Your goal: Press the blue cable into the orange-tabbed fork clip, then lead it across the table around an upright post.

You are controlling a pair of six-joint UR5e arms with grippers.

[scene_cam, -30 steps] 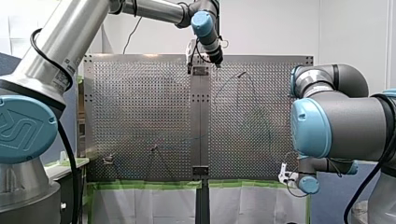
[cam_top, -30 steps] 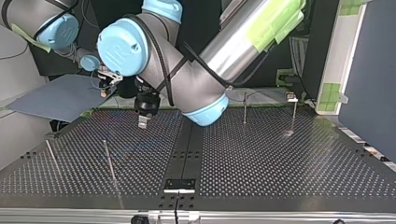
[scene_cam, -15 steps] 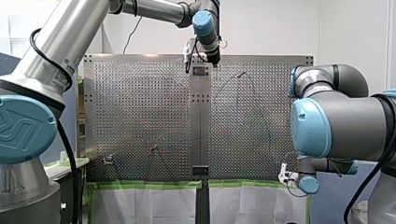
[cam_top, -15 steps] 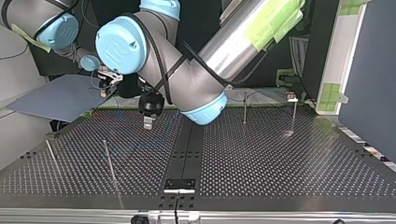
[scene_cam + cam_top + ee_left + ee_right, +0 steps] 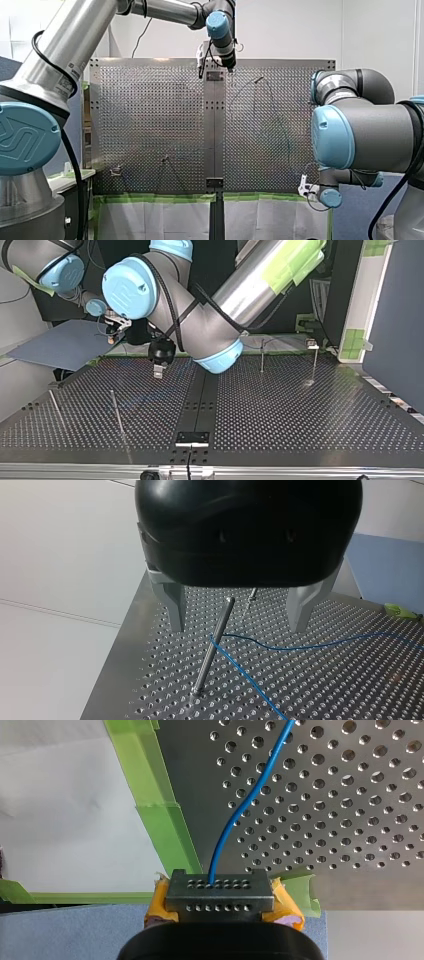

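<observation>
Left wrist view: you see left tool spread around a slim steel post, blue cable seemingly touching; right wrist view: right tool pinches cable.

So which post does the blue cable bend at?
The nearer post, standing between my left gripper's open fingers; the blue cable kinks against it. The farther post stands clear.

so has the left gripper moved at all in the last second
Yes: in the top view my left gripper has shifted slightly toward the table's dark centre strip, then held still.
</observation>
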